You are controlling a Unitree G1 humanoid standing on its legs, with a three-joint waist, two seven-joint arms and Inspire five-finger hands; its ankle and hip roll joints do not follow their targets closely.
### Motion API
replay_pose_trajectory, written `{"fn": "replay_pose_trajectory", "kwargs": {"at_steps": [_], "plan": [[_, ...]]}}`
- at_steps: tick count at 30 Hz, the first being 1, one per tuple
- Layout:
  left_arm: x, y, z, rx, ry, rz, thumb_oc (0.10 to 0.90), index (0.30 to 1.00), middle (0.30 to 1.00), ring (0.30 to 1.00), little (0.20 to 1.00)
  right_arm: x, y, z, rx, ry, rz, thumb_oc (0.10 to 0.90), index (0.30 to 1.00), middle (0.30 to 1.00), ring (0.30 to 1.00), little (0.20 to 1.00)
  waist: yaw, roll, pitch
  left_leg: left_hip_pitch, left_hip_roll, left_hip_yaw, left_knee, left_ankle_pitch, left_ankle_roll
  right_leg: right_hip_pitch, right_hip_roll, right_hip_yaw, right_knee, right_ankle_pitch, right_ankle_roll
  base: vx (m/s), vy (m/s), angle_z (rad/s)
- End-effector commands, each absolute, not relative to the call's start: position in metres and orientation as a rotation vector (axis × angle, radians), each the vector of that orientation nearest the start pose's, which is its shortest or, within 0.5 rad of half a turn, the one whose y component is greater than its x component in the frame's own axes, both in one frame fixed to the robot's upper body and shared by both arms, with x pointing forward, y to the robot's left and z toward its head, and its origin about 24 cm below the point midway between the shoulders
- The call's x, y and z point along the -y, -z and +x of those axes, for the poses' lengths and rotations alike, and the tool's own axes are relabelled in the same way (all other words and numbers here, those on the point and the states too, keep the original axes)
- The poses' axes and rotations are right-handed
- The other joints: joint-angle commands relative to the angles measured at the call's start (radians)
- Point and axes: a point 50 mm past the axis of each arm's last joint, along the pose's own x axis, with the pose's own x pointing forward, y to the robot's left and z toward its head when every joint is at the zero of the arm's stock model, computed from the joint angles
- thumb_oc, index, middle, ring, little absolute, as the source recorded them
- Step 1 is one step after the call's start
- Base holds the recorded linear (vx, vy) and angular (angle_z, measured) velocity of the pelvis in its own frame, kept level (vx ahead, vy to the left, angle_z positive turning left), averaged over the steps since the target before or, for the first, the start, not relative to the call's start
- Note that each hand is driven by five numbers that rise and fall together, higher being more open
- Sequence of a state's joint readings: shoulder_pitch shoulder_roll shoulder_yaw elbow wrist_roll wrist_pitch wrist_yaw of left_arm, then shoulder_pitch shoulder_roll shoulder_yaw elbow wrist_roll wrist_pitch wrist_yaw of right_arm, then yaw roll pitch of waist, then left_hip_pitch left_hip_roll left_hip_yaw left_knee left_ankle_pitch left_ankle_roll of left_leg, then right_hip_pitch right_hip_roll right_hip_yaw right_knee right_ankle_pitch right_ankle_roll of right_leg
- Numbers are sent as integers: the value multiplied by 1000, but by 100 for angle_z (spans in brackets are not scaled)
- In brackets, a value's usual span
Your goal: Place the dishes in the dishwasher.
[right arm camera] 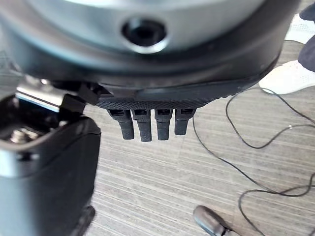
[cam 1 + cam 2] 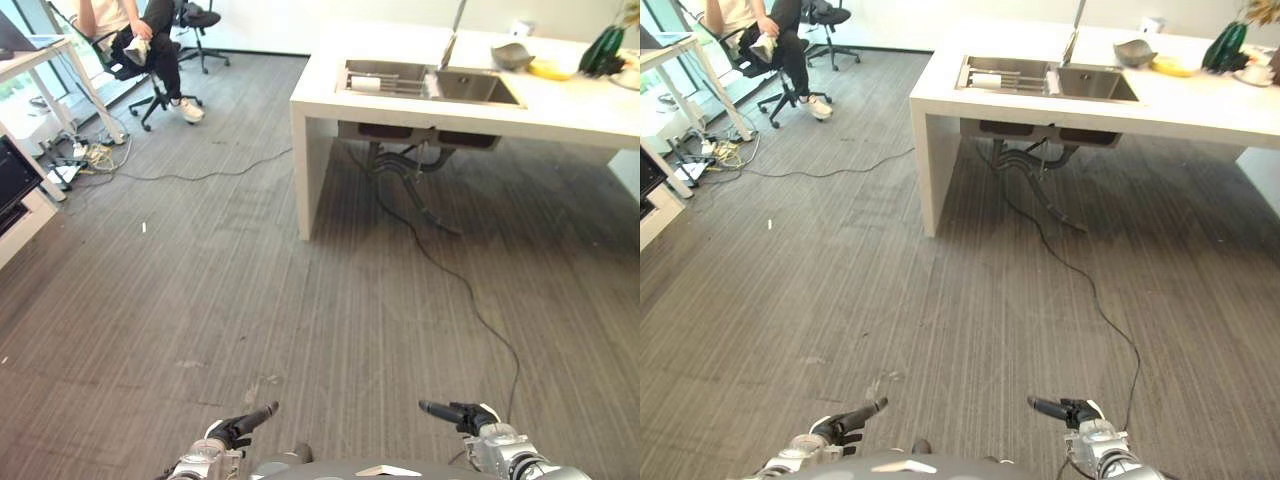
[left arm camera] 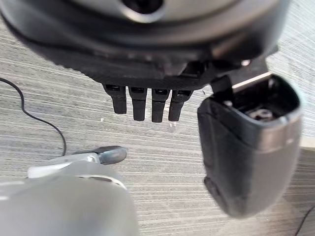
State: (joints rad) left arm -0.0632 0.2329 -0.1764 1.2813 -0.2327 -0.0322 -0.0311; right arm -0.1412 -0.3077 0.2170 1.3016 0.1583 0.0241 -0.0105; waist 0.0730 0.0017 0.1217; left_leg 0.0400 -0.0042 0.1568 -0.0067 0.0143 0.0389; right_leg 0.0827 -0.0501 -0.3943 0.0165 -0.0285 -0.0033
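Note:
A white counter (image 2: 420,110) with a steel sink (image 2: 430,82) stands far ahead of me, across the grey floor. A grey bowl (image 2: 512,55) rests on the counter to the right of the sink, beside a yellow item (image 2: 553,68). Something white (image 2: 368,83) lies in the sink's left basin. My left hand (image 2: 240,428) and right hand (image 2: 462,414) hang low at the near edge, far from the counter. Both are open with straight fingers (image 3: 145,104) (image 1: 150,124) and hold nothing.
A person sits on an office chair (image 2: 150,60) at the back left, beside a white desk (image 2: 45,60) with cables (image 2: 85,155) under it. A black cable (image 2: 470,300) runs from under the counter across the floor. A dark green bottle (image 2: 604,48) stands at the counter's right end.

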Motion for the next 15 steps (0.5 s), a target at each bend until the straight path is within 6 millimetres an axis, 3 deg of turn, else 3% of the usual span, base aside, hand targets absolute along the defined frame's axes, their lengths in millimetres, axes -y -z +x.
{"fn": "replay_pose_trajectory", "kwargs": {"at_steps": [1,8,15], "plan": [[-224,153,135,-1120,-71,123,800,900,900,900,900,267,140,141,-1159,154,-295,800,900,900,900,900,4,-8,35,25,78,11,-81,13,-121,6,-101,7,-100,90,152,0,0,0],[-227,152,134,-1126,-33,196,800,900,900,900,900,259,139,149,-1124,100,-316,800,900,900,900,900,4,-14,22,29,77,10,-81,7,-119,6,-100,10,-102,92,154,5,1,0],[-227,144,153,-1051,-8,258,800,900,900,900,900,250,132,167,-1023,91,-285,800,900,900,900,900,0,-18,24,38,77,18,-81,0,-117,10,-98,19,-102,91,155,10,5,-4]]}}
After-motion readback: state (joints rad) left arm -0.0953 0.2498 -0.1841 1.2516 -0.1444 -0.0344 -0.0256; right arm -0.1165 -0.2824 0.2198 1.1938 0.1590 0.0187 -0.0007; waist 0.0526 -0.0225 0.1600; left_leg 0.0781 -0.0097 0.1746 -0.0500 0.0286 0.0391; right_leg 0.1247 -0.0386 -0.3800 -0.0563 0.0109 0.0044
